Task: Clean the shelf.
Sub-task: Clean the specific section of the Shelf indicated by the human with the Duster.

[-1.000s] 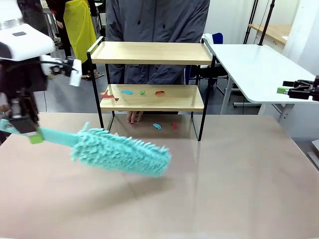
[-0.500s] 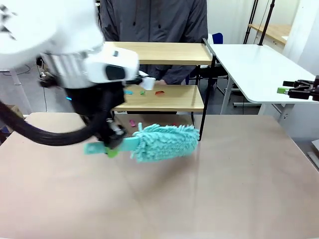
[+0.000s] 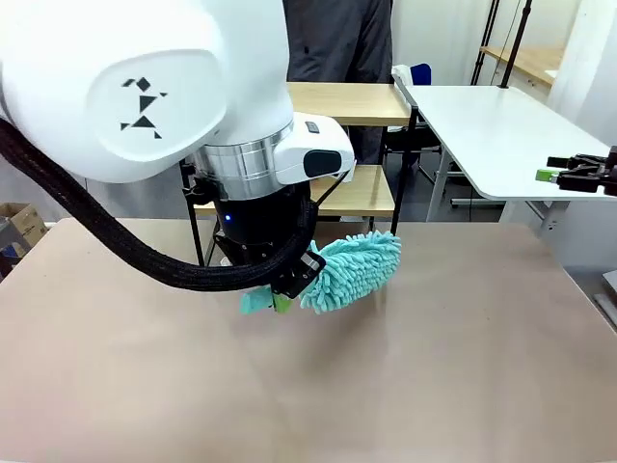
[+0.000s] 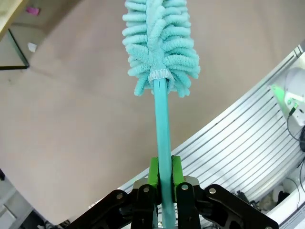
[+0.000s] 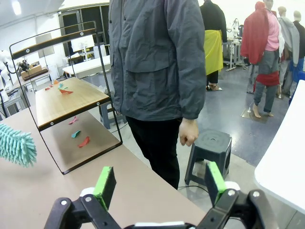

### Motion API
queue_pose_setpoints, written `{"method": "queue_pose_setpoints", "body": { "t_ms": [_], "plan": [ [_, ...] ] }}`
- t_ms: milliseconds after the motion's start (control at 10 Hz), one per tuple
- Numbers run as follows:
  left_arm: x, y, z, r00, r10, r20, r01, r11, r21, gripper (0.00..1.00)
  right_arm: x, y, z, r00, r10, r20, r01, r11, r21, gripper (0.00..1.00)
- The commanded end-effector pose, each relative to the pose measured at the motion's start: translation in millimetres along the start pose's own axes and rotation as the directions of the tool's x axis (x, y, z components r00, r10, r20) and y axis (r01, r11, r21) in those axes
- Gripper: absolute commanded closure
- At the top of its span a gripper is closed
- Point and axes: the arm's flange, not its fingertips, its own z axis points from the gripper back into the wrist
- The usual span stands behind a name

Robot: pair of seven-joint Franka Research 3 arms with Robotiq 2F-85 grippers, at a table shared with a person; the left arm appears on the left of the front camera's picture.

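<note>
The shelf (image 3: pixel 349 102) stands at the table's far side, its left half hidden behind my left arm. Red and teal paper scraps (image 5: pixel 64 90) lie on its lower board, and more scraps (image 5: pixel 80 138) lie on the table beneath it. My left gripper (image 3: pixel 285 288) is shut on the teal handle (image 4: pixel 161 129) of a fluffy teal duster (image 3: pixel 355 268). The duster's head is held well above the table in front of the shelf's right leg. My right gripper (image 5: pixel 160 183) is open and holds nothing, off the table's right side (image 3: pixel 576 175).
A person in a grey jacket (image 5: pixel 157 71) stands behind the shelf, with a grey stool (image 5: pixel 209 147) beside them. A white table (image 3: pixel 482 125) adjoins on the right. A pink scrap (image 4: pixel 32 9) and a white scrap (image 4: pixel 31 46) lie near the shelf's foot.
My left arm has swung from the far left to the middle, carrying the duster right and toward the shelf. It now hides the shelf's left half. The right gripper has not moved.
</note>
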Motion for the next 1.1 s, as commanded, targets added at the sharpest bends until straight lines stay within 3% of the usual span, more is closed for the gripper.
{"method": "queue_pose_setpoints", "body": {
  "t_ms": [0, 200, 300, 400, 700, 900, 1000],
  "plan": [
    [-11.1, 8.8, 9.0, 0.999, -0.035, 0.009, 0.035, 0.999, 0.009, 0.87, 2.4, 2.2, -1.4, 1.000, 0.003, 0.000, -0.003, 1.000, 0.001, 0.00],
    [-2.3, 1.0, 3.3, 1.000, -0.009, 0.000, 0.009, 1.000, 0.000, 0.87, 2.4, 2.2, -1.4, 1.000, 0.003, 0.000, -0.003, 1.000, 0.001, 0.00],
    [12.2, -10.9, -16.9, 0.992, 0.122, -0.032, -0.123, 0.992, -0.031, 0.87, 2.4, 2.2, -1.4, 1.000, 0.003, 0.000, -0.003, 1.000, 0.001, 0.00],
    [11.7, -21.3, -29.0, 0.976, 0.216, 0.001, -0.216, 0.976, -0.006, 0.87, 2.4, 2.2, -1.4, 1.000, 0.003, 0.000, -0.003, 1.000, 0.001, 0.00],
    [15.0, -39.4, -50.3, 0.928, 0.351, 0.126, -0.348, 0.936, -0.045, 0.87, 2.4, 2.2, -1.4, 1.000, 0.003, 0.000, -0.003, 1.000, 0.001, 0.00],
    [32.4, -37.9, -72.9, 0.892, 0.416, 0.177, -0.417, 0.908, -0.032, 0.87, 2.4, 2.2, -1.4, 1.000, 0.003, 0.000, -0.003, 1.000, 0.001, 0.00],
    [40.9, -38.5, -84.7, 0.882, 0.431, 0.190, -0.422, 0.902, -0.086, 0.87, 2.4, 2.2, -1.4, 1.000, 0.003, 0.000, -0.003, 1.000, 0.001, 0.00]
  ]
}}
